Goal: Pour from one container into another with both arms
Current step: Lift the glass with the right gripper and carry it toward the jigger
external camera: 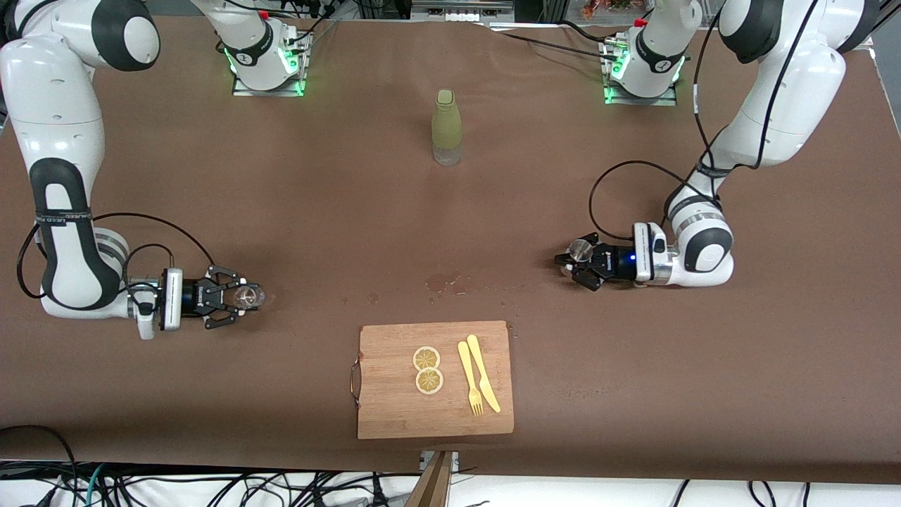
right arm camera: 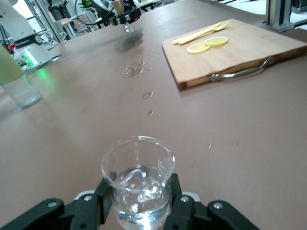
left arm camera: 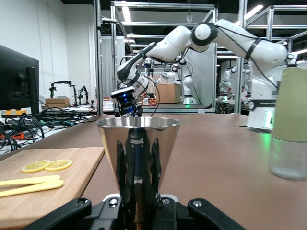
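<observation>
The brown table (external camera: 633, 394) carries a wooden cutting board (external camera: 394, 401) at its camera edge, and everything else is placed from that board. A tall green bottle (external camera: 447, 127) stands well apart from the board, farther from the camera, between the two arm bases.

The right gripper (external camera: 236, 297) sits low toward the right arm's end of the table from the board, its fingers closed around a clear glass (right arm camera: 138, 184) that stands upright with water in the bottom. The left gripper (external camera: 581, 262) sits low toward the left arm's end, closed on a shiny metal cup (left arm camera: 138, 148), also upright, mouth up.

On the board lie two lemon slices (external camera: 427, 370) and, beside them, a yellow fork (external camera: 470, 389) and knife (external camera: 484, 373). A few wet spots (external camera: 443, 282) mark the table just past the board, between the grippers.

The two vessels face each other across the board's width, well apart, at about the same depth. Pouring likely calls for both arms to lift and meet over the wet patch, then one vessel to tip over the other's mouth; the metal cup is nearer.
</observation>
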Controlling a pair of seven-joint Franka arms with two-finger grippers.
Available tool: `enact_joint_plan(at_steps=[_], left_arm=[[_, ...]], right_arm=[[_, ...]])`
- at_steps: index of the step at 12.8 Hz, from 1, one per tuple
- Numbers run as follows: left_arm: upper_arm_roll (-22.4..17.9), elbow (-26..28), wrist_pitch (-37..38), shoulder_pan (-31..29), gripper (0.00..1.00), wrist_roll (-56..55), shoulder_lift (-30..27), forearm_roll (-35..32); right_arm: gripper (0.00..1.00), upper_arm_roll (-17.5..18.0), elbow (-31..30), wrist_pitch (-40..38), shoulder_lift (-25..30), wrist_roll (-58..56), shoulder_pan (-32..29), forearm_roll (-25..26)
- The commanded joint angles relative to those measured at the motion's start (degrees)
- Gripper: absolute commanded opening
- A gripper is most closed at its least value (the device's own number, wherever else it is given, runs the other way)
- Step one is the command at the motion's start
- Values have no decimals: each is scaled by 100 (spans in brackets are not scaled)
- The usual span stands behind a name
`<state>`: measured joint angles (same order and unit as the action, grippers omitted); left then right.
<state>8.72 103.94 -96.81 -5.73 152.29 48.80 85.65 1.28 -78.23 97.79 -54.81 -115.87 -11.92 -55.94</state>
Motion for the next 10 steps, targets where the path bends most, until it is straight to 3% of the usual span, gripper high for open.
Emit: enact_joint_plan(at_steps=[1,6,10], left_arm=[[226,-93,-224,107,0,-68,86,398],[411,-146,-628,229,0,-68,95,593],[526,-146,-813,274,0,-68,104,602]], right_arm=[[25,-14,299,-6,163,756,311,144],[25,-58,668,300,400,1890,1067,434],[25,-49,624,925,945,3479,1928,1233]])
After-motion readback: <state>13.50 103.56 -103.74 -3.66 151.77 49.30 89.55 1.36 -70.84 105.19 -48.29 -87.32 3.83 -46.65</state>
